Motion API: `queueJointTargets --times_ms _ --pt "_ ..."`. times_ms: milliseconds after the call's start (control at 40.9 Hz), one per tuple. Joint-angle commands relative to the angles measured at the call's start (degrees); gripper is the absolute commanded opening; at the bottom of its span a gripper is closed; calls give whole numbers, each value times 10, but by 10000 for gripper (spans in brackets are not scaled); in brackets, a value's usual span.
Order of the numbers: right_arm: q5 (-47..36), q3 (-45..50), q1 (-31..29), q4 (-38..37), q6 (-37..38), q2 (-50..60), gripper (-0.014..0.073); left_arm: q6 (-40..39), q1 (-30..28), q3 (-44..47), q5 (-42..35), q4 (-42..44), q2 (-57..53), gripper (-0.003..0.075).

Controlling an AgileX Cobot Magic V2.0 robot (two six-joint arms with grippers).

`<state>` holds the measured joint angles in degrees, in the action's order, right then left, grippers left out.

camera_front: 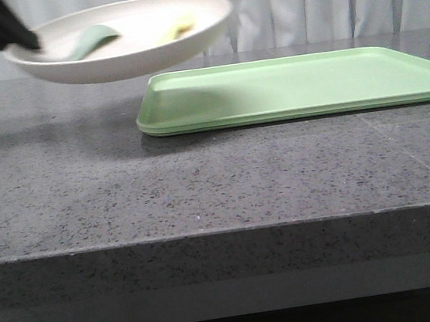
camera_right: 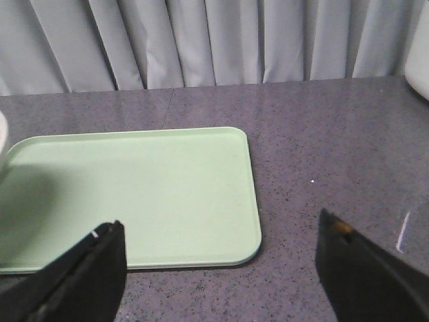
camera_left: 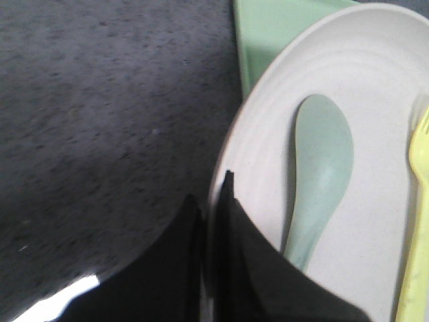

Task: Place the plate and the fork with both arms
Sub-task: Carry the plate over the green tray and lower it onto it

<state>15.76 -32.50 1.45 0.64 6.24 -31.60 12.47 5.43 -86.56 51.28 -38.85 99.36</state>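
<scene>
Bare grey desk (camera_front: 164,190) along the near edge, room to spare. Right gripper (camera_right: 221,268) spread wide, holding nothing, hovering near the tray (camera_front: 300,85) at the far right. Toward the far left corner, left gripper (camera_left: 211,221) clamped on the rim of the plate (camera_front: 131,38), airborne, carrying fork (camera_front: 180,27) and spoon (camera_front: 93,41). Carrying step, likely; next, lowering level onto the tray, clearing its raised lip.

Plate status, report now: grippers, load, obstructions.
Left gripper shut on the plate rim, plate airborne beside the green tray. Fork and green spoon riding in it. Right gripper open, empty, in front of the tray. No obstruction seen.
</scene>
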Motion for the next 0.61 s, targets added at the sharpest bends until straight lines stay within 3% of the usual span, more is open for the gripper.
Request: queueJointTargets --times_ms 0,269,587 --pt "-44 -21 -3 0 -5 -4 601 -45 51 -77 -23 -3 18 -18" --pt "-40 -19 1 0 -5 -4 601 -111 148 -261 -1 16 157 -18" --pt "-39 -18 1 0 -5 -4 601 -230 176 -397 15 95 253 -17"
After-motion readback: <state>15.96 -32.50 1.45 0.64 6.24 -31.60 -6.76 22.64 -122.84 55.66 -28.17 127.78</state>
